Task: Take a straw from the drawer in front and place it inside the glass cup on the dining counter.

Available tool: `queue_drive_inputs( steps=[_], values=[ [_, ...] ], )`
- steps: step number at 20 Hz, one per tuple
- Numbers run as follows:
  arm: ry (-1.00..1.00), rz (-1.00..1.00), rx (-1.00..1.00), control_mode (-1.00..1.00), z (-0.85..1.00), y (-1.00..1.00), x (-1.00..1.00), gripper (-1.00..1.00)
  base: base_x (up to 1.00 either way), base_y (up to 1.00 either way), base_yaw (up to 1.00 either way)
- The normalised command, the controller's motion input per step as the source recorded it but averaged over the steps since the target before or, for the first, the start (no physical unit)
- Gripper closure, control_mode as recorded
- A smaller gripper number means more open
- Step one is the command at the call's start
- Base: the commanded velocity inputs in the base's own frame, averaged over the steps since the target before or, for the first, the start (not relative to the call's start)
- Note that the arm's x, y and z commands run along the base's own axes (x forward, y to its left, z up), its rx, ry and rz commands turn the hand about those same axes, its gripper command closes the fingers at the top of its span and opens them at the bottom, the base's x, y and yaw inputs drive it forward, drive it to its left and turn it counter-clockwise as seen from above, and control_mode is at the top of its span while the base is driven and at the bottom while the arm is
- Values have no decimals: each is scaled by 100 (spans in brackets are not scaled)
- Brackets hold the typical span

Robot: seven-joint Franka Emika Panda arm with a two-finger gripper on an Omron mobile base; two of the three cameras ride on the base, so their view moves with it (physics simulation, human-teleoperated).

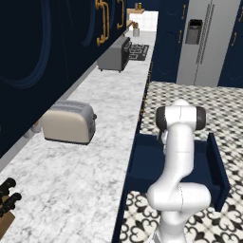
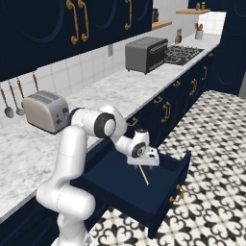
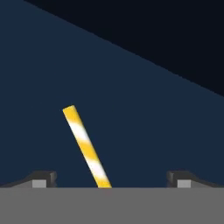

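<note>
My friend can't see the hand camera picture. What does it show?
A yellow-and-white striped straw lies slanted on the dark blue floor of the drawer, between the gripper's two spread fingers at the bottom.

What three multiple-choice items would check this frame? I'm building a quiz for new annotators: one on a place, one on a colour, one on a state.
1. Where does the straw lie?
A. In the open drawer
B. On the worktop beside the toaster
C. On the tiled floor

2. What colour is the drawer's inside?
A. White
B. Dark blue
C. Light wood

3. How do the gripper and the straw stand?
A. Shut on the straw
B. Open, straw between its fingers
C. Holding the straw above the worktop

Key: 1 A, the right base view shows it on the drawer's floor. 2 B, both base views show navy. 3 B, the hand view shows the fingertips wide apart.
</note>
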Motion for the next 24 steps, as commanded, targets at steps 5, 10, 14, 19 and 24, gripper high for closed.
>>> queue_drive_inputs(
  steps=[5, 10, 14, 19, 24],
  values=[
    [5, 4, 3, -100, -45, -3, 7, -100, 0, 0, 0],
    [2, 1, 1, -100, -45, 0, 0, -100, 0, 0, 0],
    [0, 0, 0, -100, -42, 0, 0, 100, 0, 0, 0],
    [0, 0, 0, -100, -20, -1, 0, 100, 0, 0, 0],
    [0, 0, 0, -100, -1, 0, 0, 100, 0, 0, 0]
  ],
)
